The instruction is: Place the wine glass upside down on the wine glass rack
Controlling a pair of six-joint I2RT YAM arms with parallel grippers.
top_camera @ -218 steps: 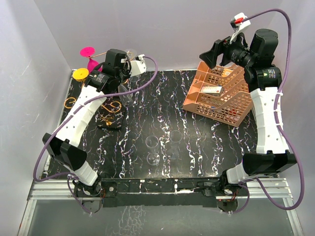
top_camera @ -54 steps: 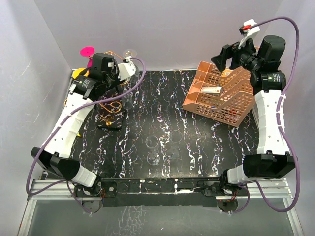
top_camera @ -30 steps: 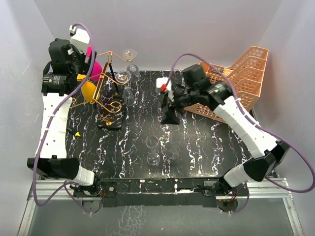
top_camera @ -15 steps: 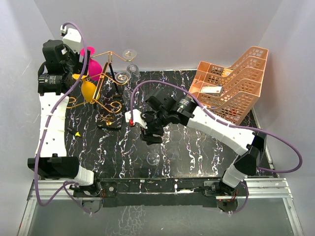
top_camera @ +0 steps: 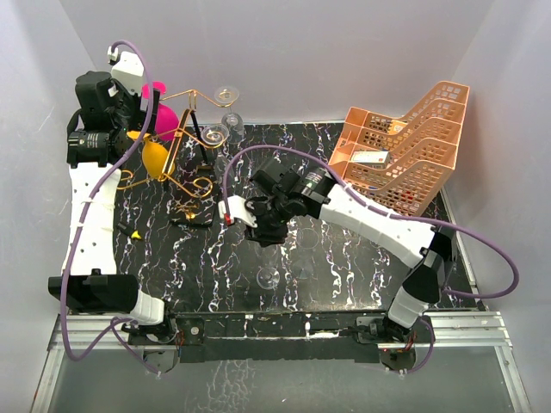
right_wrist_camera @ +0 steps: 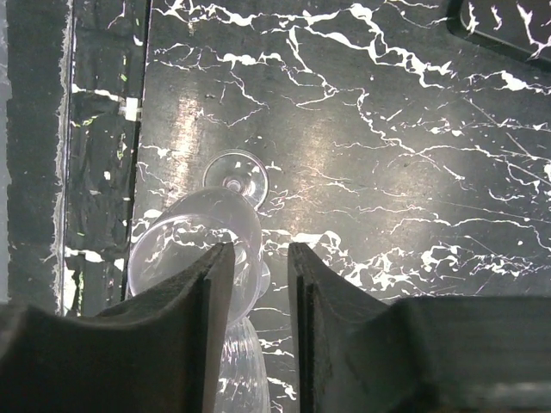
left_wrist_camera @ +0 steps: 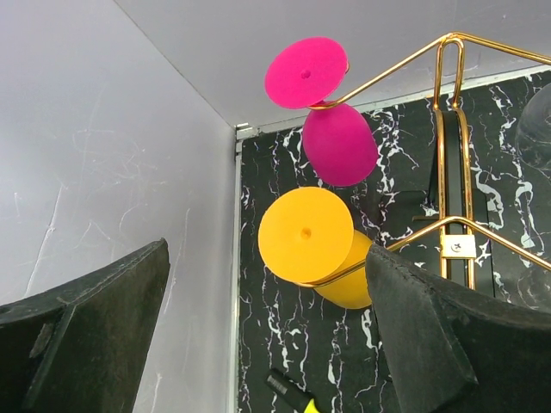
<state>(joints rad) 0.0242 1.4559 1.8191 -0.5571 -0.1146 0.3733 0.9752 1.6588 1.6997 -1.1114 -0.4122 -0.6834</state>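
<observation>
Two clear wine glasses show in the right wrist view. One (right_wrist_camera: 185, 245) stands left of my left finger; the other (right_wrist_camera: 248, 366) sits low in the gap, against that finger. My right gripper (right_wrist_camera: 258, 254) hangs over the table's middle (top_camera: 263, 231), jaws close together with part of a glass showing between them. From above, one clear wine glass (top_camera: 268, 277) stands just near of it. The gold wine glass rack (top_camera: 185, 142) stands at the back left with pink (left_wrist_camera: 337, 142), orange (left_wrist_camera: 310, 237) and clear (top_camera: 215, 133) glasses hanging upside down. My left gripper (left_wrist_camera: 267, 249) is open and empty, raised beside the rack (top_camera: 138, 107).
An orange perforated tray rack (top_camera: 405, 146) leans at the back right. A black marker with a yellow tip (left_wrist_camera: 291, 393) lies near the left wall (top_camera: 133, 232). The rack's dark base (top_camera: 194, 212) sits on the marbled table (top_camera: 362, 258). Walls close in left, right and back.
My right arm has swung from the back right down over the glasses in the table's middle, then shifted a little left. Its jaws have narrowed. The left arm has risen, moved left and opened its jaws.
</observation>
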